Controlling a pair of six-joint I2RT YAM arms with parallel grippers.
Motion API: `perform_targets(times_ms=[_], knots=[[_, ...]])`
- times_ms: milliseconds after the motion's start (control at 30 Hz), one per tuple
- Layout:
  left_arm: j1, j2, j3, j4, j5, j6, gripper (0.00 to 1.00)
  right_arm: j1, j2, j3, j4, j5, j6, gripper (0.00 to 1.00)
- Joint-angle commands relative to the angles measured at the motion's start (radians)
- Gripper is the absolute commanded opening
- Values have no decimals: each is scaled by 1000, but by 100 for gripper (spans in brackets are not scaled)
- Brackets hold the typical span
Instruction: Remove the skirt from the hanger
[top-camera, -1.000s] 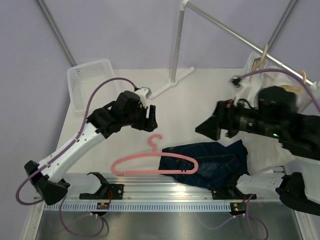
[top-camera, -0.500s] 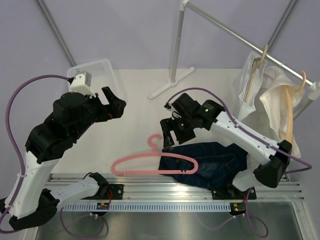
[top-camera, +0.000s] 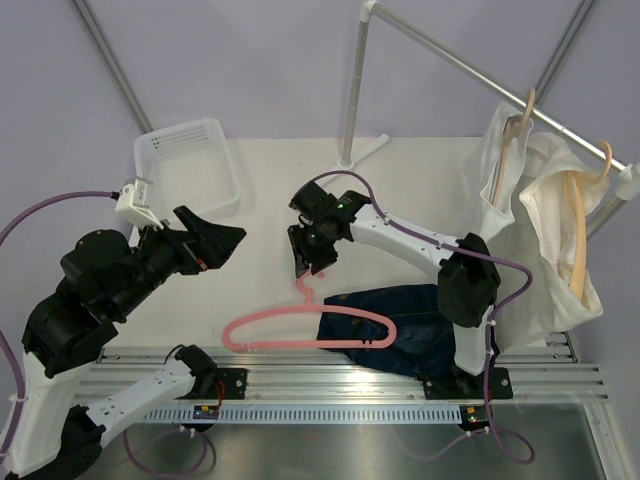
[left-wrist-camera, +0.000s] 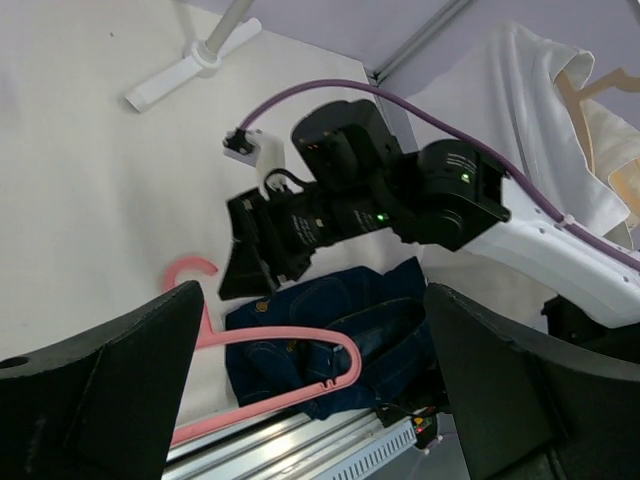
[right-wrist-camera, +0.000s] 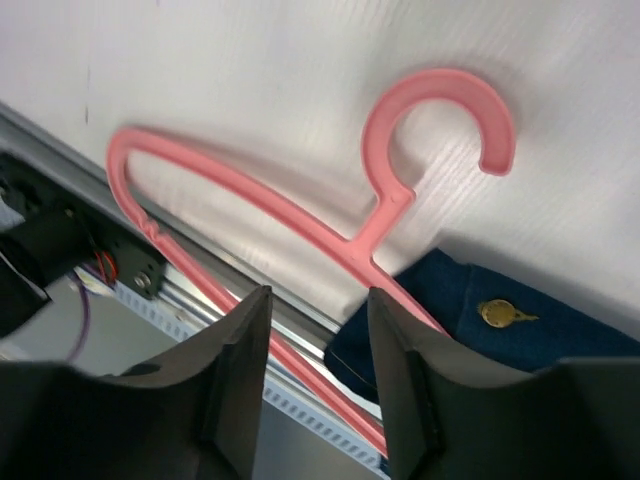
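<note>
A pink hanger (top-camera: 300, 325) lies flat near the table's front edge, hook (top-camera: 310, 283) pointing away. Its right end lies over a crumpled dark denim skirt (top-camera: 430, 325). My right gripper (top-camera: 308, 262) is open and empty, hovering just above the hook. In the right wrist view the hanger (right-wrist-camera: 385, 205) and a skirt corner with a brass button (right-wrist-camera: 500, 315) lie below the open gripper (right-wrist-camera: 318, 400). My left gripper (top-camera: 225, 235) is open and empty, raised high at the left. Its gripper (left-wrist-camera: 310, 400) looks down on the skirt (left-wrist-camera: 330, 325) and hanger (left-wrist-camera: 280, 335).
A white basket (top-camera: 185, 170) sits at the back left. A clothes rack stands on its base (top-camera: 345, 165) at the back, with white garments (top-camera: 540, 200) on wooden hangers at the right. An aluminium rail (top-camera: 350, 385) runs along the near edge.
My right arm has swung left and down to the hanger's hook. My left arm has pulled back to the left and risen. The hanger and skirt have not moved.
</note>
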Motion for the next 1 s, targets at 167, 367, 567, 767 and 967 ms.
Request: perform_targets(times_ms=[167,367,567,767,967], knots=[[1,-31,3,0,36,-62,95,70,105,74,-24,186,259,64],[1,-32,22,-35,37,-62,95,72,155,34,-41,223,325,64],[2,-37,23,-55,43,-56,95,75,174,-16,-35,288,348,61],[1,-37,42,-88,40,-47,95,75,195,-29,-23,300,408,59],[1,-25,63,-114,46,-31,96,78,247,39,-63,312,473,59]])
